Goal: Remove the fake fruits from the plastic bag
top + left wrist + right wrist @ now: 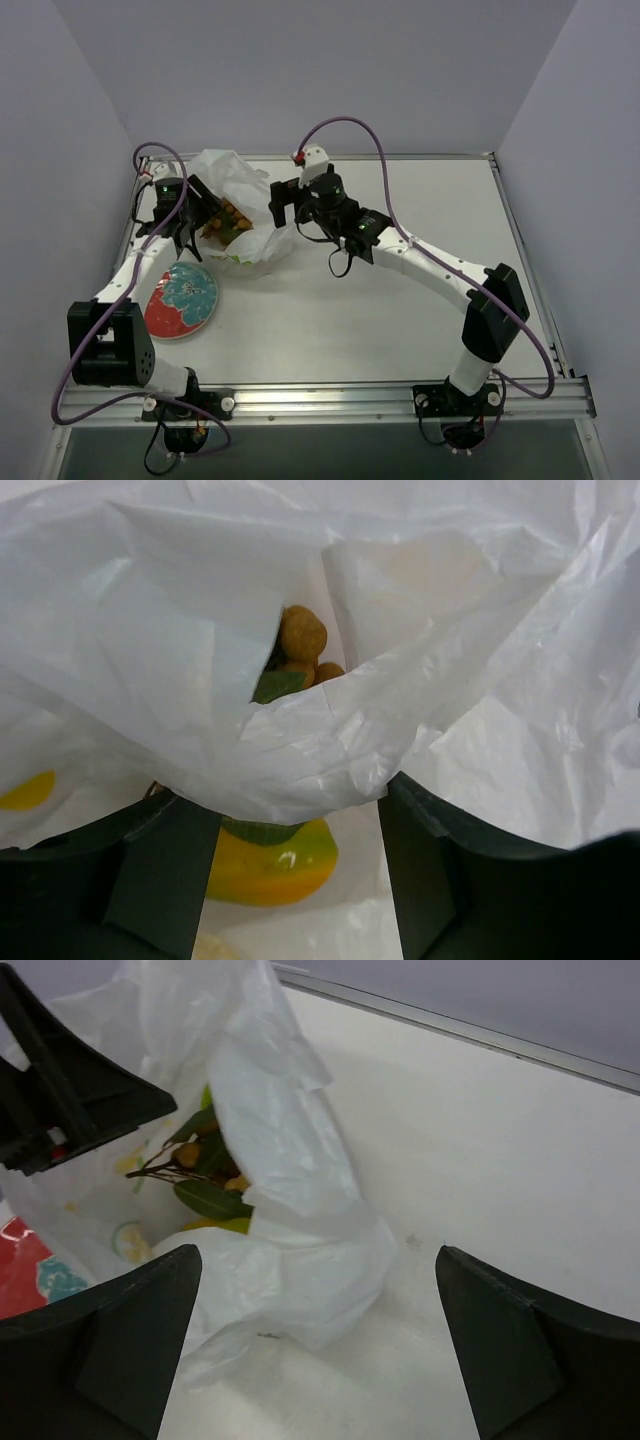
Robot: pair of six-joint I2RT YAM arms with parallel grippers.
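Okay, left pincer (288, 805) is part shut on a plastic bag (450, 630) fold; I'd dip under for the fake mango (275, 865). Meanwhile right pincer (318, 1255) hangs open, on the move.

White worktop (400, 320) in view, matte and evenly lit, with only soft shadows on it and no hard glare. Plain pale lavender-grey walls box it in. The back wall (320, 70) rises behind the far edge, and the left wall (50, 200) and right wall (590, 150) close in along the side edges. A silver metal rail (330, 400) runs the full near edge. A thinner far strip (400, 157) trims the far edge, meeting a side strip (525, 260) at the far right corner. No windows visible.
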